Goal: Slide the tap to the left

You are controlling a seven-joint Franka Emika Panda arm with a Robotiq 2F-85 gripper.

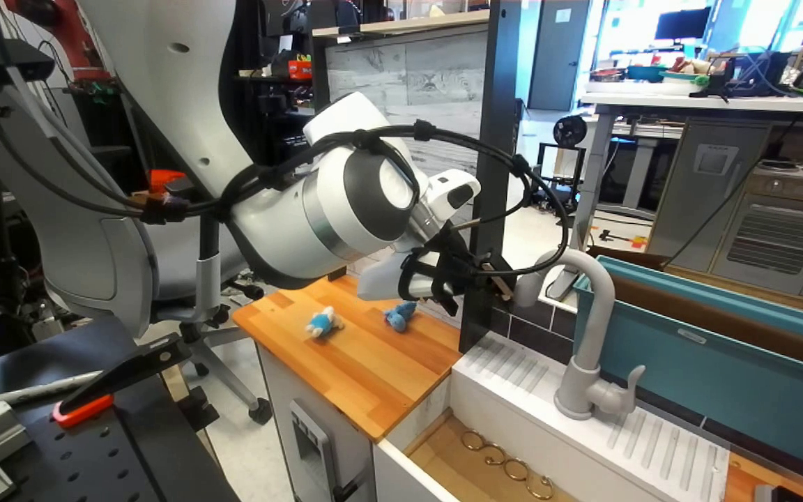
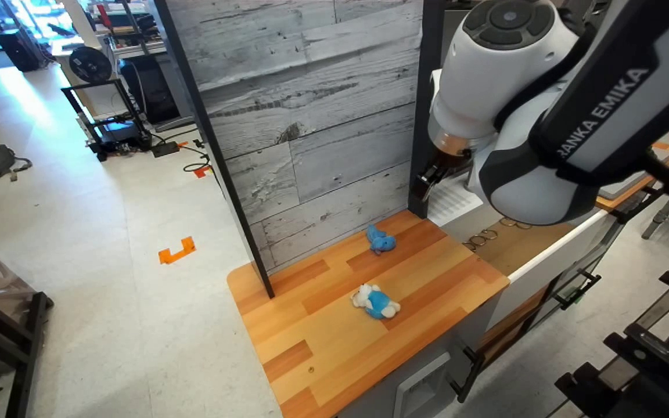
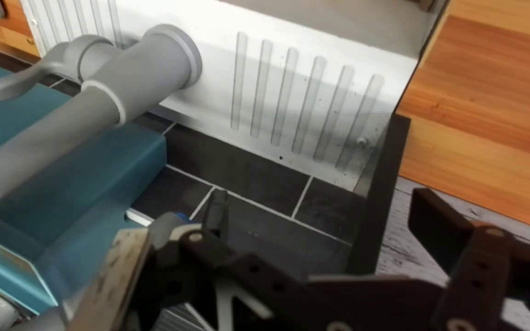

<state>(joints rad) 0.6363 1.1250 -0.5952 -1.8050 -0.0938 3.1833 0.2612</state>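
Black jointed gripper (image 3: 322,209) stands nearest the wrist camera, carried by a white robot arm (image 1: 342,195) with dark grey joint covers. Its jaws are spread well apart; dark wall tiles (image 3: 269,243) with white grout lines and an upright black post (image 3: 380,197) show through the gap.

Fixture under inspection: a light grey matte tap (image 1: 598,321) with a thick arched gooseneck spout, a round cylindrical base and a curved lever. It stands upright on the white ribbed drainboard (image 1: 520,369) along the far side of a white sink (image 1: 527,432), its lever to the right. The spout arches to the left, and its end appears just beside the gripper in an exterior view; whether they touch cannot be told.

Far of the tap is a long teal trough (image 1: 708,376). Gold-coloured rings (image 1: 505,461) lie in a row on the tan floor of the sink.

Left of the sink in both exterior views, an orange-brown butcher-block surface (image 1: 373,362) carries two small toys, set apart: a white-and-blue plush figure (image 1: 323,323) on the near side and a blue figure (image 2: 381,240) farther back. A grey woodgrain panel (image 2: 317,133) rises along the far side of that surface.
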